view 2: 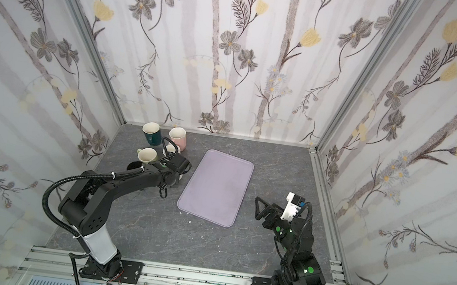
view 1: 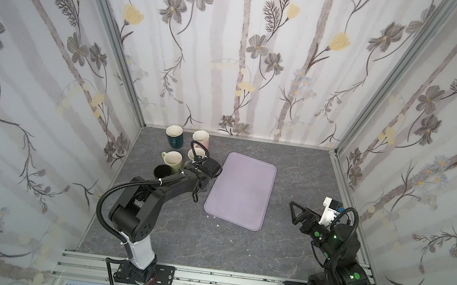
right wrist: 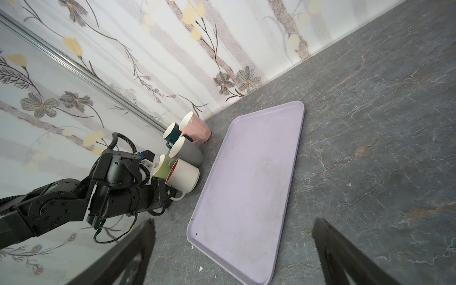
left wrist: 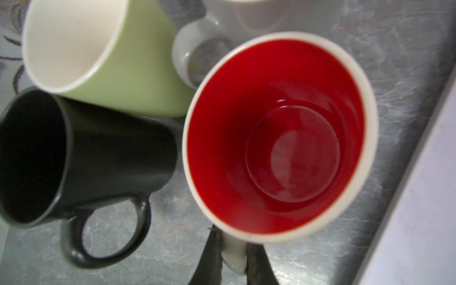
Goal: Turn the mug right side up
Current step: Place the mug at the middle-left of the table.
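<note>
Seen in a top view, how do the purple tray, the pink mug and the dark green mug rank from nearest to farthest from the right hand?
1. Purple tray, mid-table, just beside the right hand.
2. Pink mug, by the back wall.
3. Dark green mug, beyond it, nearer the back corner.

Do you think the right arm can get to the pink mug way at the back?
Maybe, with a long stretch. The pink mug stands by the back wall, across the bare tray from the open right gripper, so the way looks free. The grey mug close beside it leaves little room for fingers.
</note>
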Robot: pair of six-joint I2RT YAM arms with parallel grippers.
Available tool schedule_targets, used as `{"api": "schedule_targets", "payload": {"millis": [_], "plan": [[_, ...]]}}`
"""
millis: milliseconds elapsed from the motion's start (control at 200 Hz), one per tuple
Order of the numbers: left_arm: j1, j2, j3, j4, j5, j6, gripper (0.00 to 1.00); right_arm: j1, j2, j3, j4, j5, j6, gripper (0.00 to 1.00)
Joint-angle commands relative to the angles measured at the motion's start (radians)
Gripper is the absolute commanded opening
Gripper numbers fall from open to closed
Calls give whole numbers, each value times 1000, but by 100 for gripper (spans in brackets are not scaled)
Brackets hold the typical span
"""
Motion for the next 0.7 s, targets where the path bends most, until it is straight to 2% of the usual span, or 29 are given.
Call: {"api": "schedule_targets", "payload": {"millis": [0,275,430,550,600,665,694], "plan": [[-17,37,39,22,-25,-10,0,-1,1,1,-11,17,3,100],[-27,87,94,-26,-62,-8,0,-7,19,-2,-11,23,-1,100],[-29,81,83,-59,-123,-8,0,-10,28,-5,-12,26,-4,100],[-28,82,66,-63,-127,-10,0,-13,35,-6,-11,30,-15,100],[-29,86,64,-62,-122,-8,19,-15,39,-6,-11,31,-20,100],[-32,84,62,-60,-120,-8,28,-18,48,-3,-10,31,-27,100],[-33,79,59,-56,-117,-8,36,-19,51,0,-11,32,-28,100]]}}
